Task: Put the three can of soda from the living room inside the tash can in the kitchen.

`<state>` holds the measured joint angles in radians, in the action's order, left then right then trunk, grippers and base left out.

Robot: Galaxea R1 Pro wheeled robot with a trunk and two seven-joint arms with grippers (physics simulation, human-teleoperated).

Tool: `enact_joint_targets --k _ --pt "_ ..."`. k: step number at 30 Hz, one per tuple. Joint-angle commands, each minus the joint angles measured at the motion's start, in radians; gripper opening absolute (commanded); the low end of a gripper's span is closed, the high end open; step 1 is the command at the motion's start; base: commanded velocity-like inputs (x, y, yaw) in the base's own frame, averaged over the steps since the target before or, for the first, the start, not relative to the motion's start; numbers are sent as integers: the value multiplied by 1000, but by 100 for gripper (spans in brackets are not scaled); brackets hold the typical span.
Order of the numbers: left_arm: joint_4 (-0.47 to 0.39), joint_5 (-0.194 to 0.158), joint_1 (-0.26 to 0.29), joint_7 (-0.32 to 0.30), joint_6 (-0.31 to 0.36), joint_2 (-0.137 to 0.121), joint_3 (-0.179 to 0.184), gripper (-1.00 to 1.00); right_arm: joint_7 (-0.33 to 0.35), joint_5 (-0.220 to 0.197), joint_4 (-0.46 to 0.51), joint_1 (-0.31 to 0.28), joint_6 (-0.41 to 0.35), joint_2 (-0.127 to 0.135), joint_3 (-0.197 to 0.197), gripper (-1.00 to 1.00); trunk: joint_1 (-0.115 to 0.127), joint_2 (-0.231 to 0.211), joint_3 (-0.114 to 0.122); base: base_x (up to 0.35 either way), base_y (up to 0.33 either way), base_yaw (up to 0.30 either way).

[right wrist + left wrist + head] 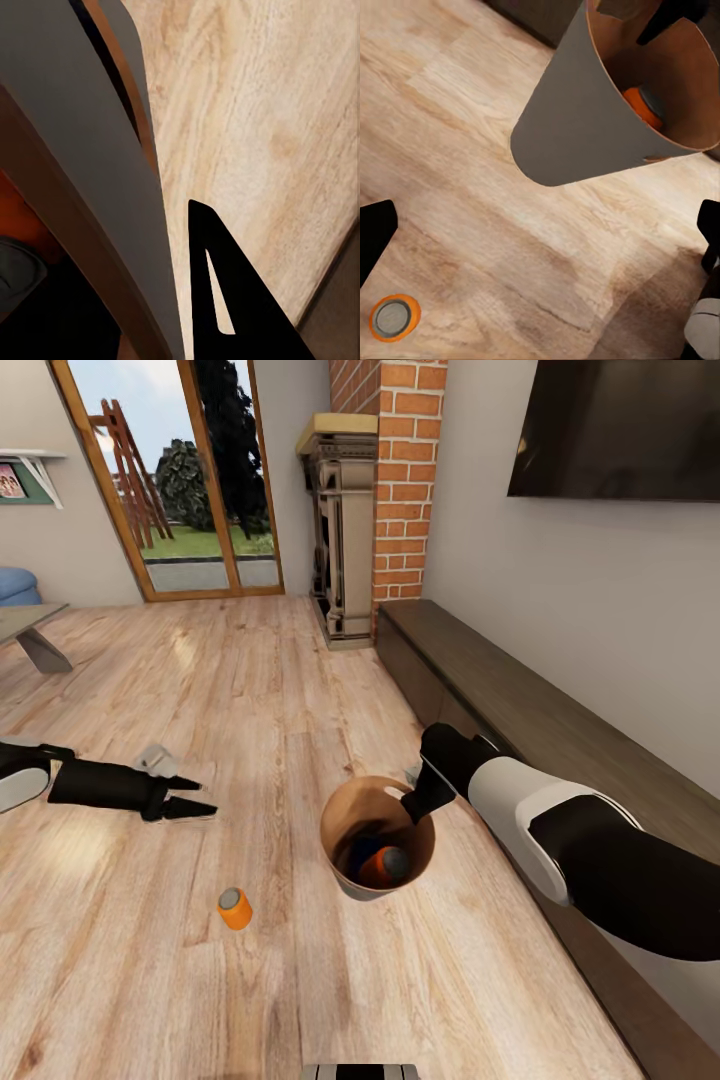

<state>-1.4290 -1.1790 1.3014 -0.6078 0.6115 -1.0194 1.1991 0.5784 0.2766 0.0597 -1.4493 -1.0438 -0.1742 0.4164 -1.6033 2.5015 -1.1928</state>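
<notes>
On the plank floor (250, 690) of the living room, the right tool (425, 792) pinches the rim of the tash can (350, 880), one finger inside the brown wall and one (225, 300) outside the grey wall. The bin hangs tilted and seems lifted off the floor, beside the long low cabinet (520, 710). Inside it lie an orange can (382, 865) and what looks like a dark blue one (355, 852) next to it. A third soda can (235, 908), orange with a grey top, stands upright on the floor, near the bin and apart from it.

The left tool (188, 798) hovers spread and empty above the floor, well short of that standing can.

As a judgement: the loose can is light, stiff and smooth-sided, so it may skid or tip if nudged; a grip across the middle of its side, fingers on either flank, looks safest. The bin is rigid but thin-walled, and held by one edge it will swing, so the cans inside may roll as it moves.
</notes>
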Motion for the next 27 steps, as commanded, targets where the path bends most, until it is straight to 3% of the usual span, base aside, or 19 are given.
enact_joint_targets --k 1,3,7,8,13,14,18,19,23,27 --pt "13 -2 -4 11 -3 1 0 100 0 -16 0 0 -3 0 -15 -100 0 0 0 0 0 0" --pt "57 -7 -32 57 -10 11 0 100 0 -16 0 0 -3 0 -16 -100 0 0 0 0 0 0" --pt "146 -7 -87 163 -35 59 -1 100 0 -16 1 6 -3 0 -16 -100 0 0 0 0 0 0" --pt "182 -7 -99 218 -43 81 -1 100 -1 -16 1 8 -3 0 -16 -100 0 0 0 0 0 0" --pt "255 -7 -118 358 -54 128 -1 100 -1 -16 2 12 -3 0 -16 -100 0 0 0 0 0 0" --pt "281 -7 -131 407 -56 148 -1 100 -1 -16 2 12 -3 0 -17 -100 0 0 0 0 0 0" --pt "330 -5 -159 500 -60 190 -1 100 -2 -16 2 14 -3 2 -16 -100 0 0 0 0 0 0" --pt "356 -5 -174 550 -69 211 -1 100 -2 -16 2 16 -3 7 -17 -100 0 0 0 0 0 0" --pt "421 -6 -207 678 -135 256 -1 100 -7 -16 2 32 -3 17 -17 -100 0 0 0 0 0 0" --pt "469 -8 -225 744 -183 280 -1 100 -21 -16 2 42 -3 30 -17 -100 0 0 0 0 0 0"
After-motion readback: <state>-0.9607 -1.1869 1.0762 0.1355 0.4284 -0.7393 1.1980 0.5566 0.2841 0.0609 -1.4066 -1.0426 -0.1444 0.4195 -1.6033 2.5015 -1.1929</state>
